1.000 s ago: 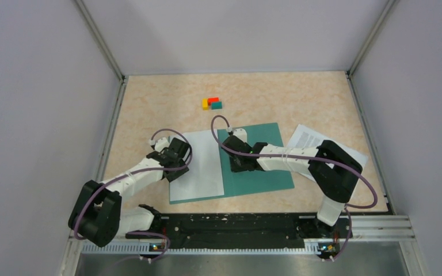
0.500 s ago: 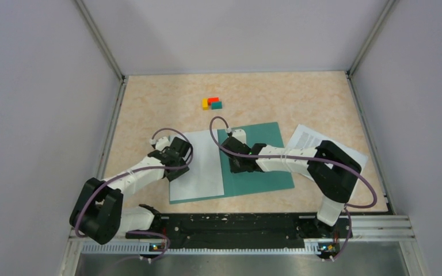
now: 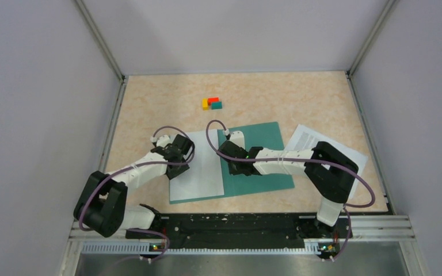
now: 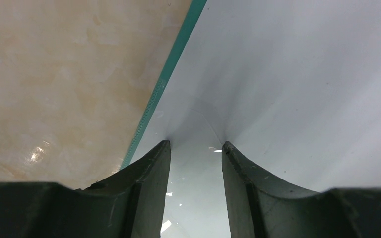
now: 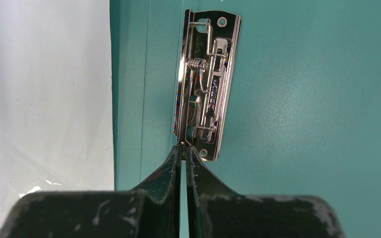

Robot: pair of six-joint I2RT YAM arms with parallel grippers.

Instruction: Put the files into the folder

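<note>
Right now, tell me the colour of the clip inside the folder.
The clip is shiny silver; the right wrist view shows it best.

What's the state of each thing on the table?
folder: open, flat.
clip: no paper under it.
white sheet: flat on folder's left half.
printed sheet: on table, outside folder.
left gripper: open, on white sheet.
right gripper: shut, at clip.
blocks: bunched together.
</note>
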